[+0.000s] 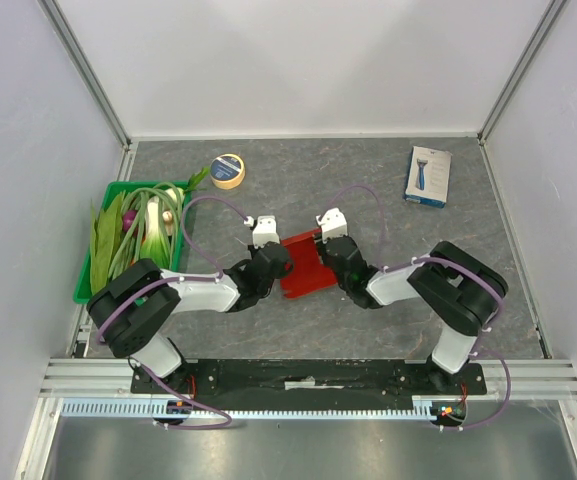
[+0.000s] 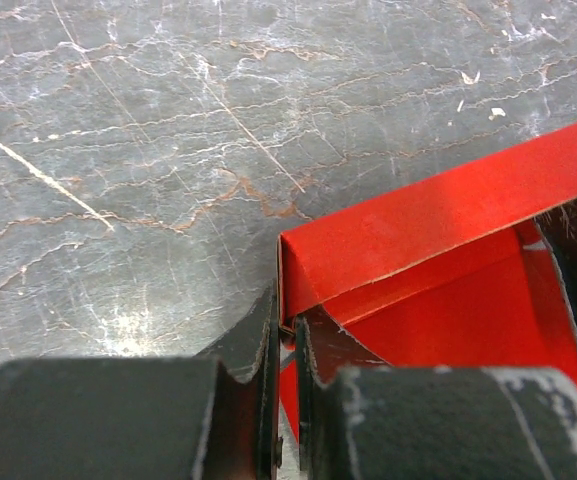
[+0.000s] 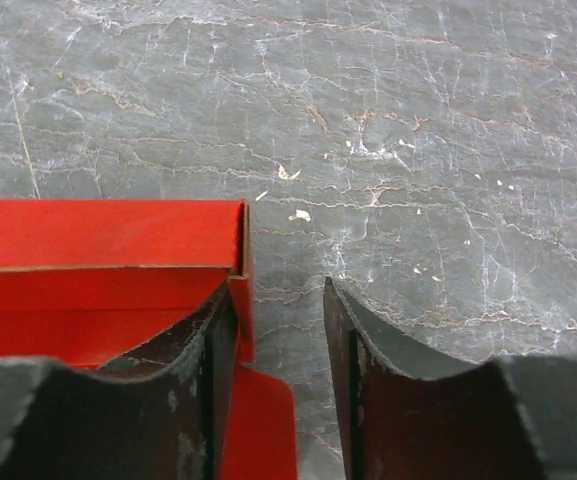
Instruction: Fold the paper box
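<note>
Where the two arms meet in the top view, the box [image 1: 306, 265] lies on the table [image 1: 368, 195] between the left gripper [image 1: 276, 262] and the right gripper [image 1: 328, 252], one at each side of it. Well beyond the jaws sit a tape roll [image 1: 228, 170] and a white-and-blue pack [image 1: 427, 176]. A green basket [image 1: 93, 275] of greens stands far out from the left gripper.

In the left wrist view, the left gripper [image 2: 286, 322] is pinched nearly closed on the corner of a raised red wall of the box [image 2: 448, 225]. The rest of the box spreads away to one side of the jaws, with bare table ahead of them.

In the right wrist view, the right gripper [image 3: 283, 305] stands open. One finger [image 3: 203, 350] is inside the box [image 3: 98, 235], against the end of a raised wall. The other finger [image 3: 368, 350] is apart from that wall, with bare table showing in the gap. A red flap [image 3: 258, 420] lies flat between the jaws, near the first finger.
</note>
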Action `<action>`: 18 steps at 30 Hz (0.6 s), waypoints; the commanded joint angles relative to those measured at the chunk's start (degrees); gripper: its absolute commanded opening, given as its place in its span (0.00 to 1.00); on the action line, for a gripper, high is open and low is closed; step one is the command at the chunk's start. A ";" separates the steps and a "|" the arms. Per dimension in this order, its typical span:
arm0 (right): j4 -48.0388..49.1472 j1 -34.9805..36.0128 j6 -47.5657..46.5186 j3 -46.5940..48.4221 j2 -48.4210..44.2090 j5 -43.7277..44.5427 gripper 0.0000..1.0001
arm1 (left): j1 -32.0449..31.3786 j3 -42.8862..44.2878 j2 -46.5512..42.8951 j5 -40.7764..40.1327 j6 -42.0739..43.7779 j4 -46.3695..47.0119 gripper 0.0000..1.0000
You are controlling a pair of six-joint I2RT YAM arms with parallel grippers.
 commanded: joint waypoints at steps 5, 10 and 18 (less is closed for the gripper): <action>0.08 -2.97 -1.35 -3.38 -8.56 -11.66 0.65 | -0.34 1.45 -1.25 -5.57 3.56 -1.97 0.02; -5.62 -3.15 0.76 -5.75 -16.37 -17.28 0.77 | -0.25 1.72 -1.07 -5.23 4.09 -2.15 0.02; -35.31 -7.53 16.91 3.09 -25.88 -19.56 0.87 | -0.34 2.42 -1.42 -4.08 3.04 -3.99 0.02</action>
